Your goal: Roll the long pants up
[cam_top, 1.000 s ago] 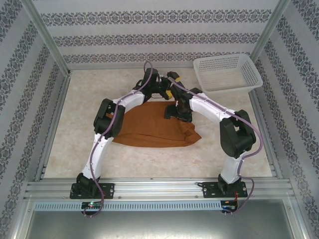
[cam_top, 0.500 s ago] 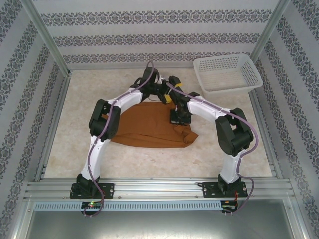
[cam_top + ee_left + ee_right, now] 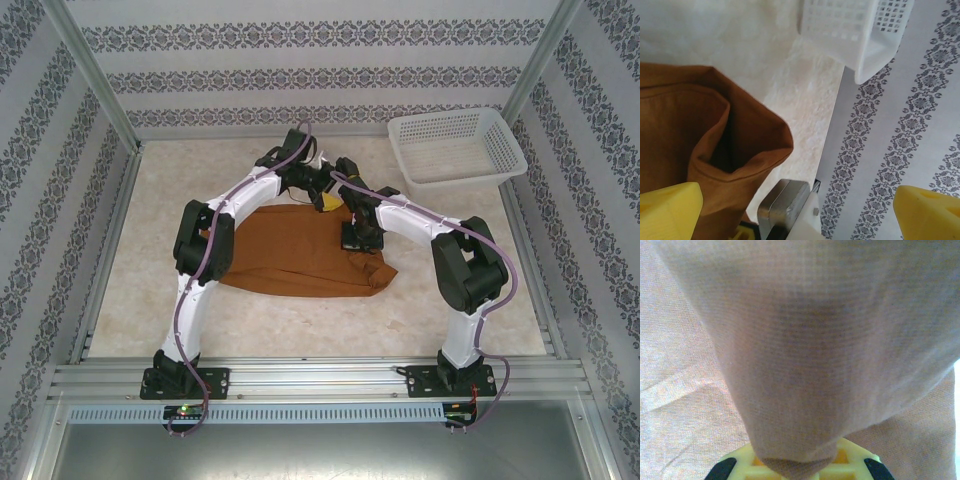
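Pinching a fold of the long pants (image 3: 290,255), my right hand (image 3: 358,238) is clamped together on the rust-brown cloth near its right end. From that wrist, I see the fabric rising in a tented ridge out of my yellow pads (image 3: 852,460). My left hand (image 3: 322,195) hangs over the far edge of the pants with its fingers (image 3: 667,210) wide apart, an open hem lying just beside one of them. The pants lie spread in the middle of the worktop (image 3: 170,190) between my arms, well apart from the white mesh basket (image 3: 462,172) in the far right corner.
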